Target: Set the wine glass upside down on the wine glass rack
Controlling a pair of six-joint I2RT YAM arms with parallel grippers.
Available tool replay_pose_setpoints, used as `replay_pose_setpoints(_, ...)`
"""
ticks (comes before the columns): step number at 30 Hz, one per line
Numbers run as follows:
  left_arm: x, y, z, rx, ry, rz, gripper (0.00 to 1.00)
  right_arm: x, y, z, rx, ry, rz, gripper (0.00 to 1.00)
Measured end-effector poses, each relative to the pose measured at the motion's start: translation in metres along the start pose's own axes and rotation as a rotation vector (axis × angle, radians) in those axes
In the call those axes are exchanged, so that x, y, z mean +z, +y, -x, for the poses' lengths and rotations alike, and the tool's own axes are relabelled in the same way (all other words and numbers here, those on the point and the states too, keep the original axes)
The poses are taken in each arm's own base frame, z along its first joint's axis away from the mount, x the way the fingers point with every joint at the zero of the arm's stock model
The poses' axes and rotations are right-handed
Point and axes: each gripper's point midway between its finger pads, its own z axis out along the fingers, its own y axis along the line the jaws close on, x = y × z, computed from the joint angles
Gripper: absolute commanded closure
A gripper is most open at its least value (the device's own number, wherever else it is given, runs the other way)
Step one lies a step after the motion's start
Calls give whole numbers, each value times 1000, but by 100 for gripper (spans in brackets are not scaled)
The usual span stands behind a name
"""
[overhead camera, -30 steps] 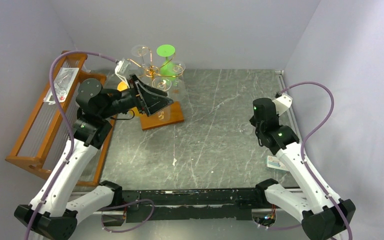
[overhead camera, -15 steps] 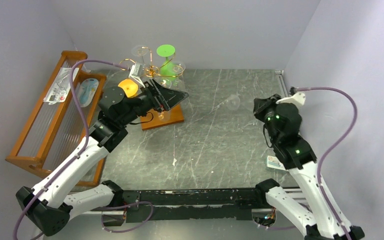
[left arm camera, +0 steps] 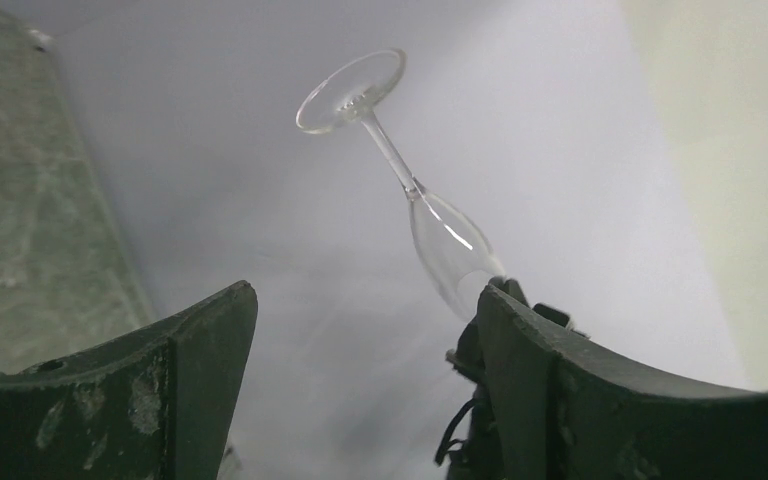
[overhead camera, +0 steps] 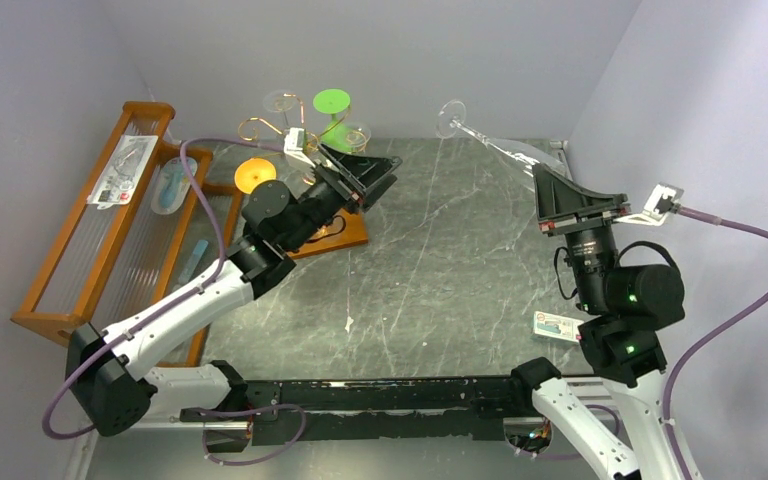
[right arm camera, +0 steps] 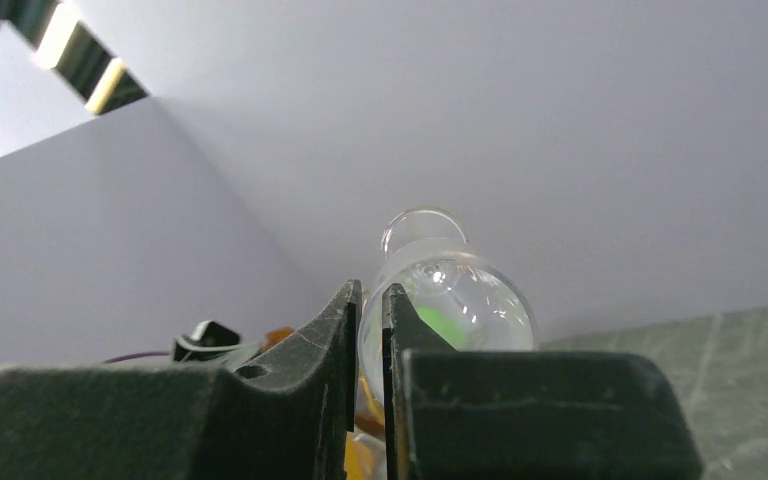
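Since a second ago the right arm has reared up and carried the wine glass off the table; the left arm has stretched out past the wine glass rack; the right gripper is pinched nearly closed on the wall of the bowl, the left gripper gapes wide and empty; the glass is clear and smooth, a slim tulip bowl, thin stem and round flat foot, tilted foot-up toward the back wall, well apart from the curled gold wire rack on its brown wooden base; the table is grey veined stone.
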Motion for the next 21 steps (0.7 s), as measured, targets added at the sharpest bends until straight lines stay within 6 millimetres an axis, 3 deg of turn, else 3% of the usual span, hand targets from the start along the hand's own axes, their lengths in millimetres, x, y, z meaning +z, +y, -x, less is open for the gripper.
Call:
replay_pose_setpoints(9,22,-37,-14,-68,-43,-139,12,-13,49,8,48,11,245,100)
replay_pose_setpoints(15,30,-48,-22,-59,-102,-207,10,-17,57,-10,90,73,316,100)
replay_pose_setpoints(21,32,-55,-18,-90,-160,-239,15,-18,62,-27,125,131,364,100)
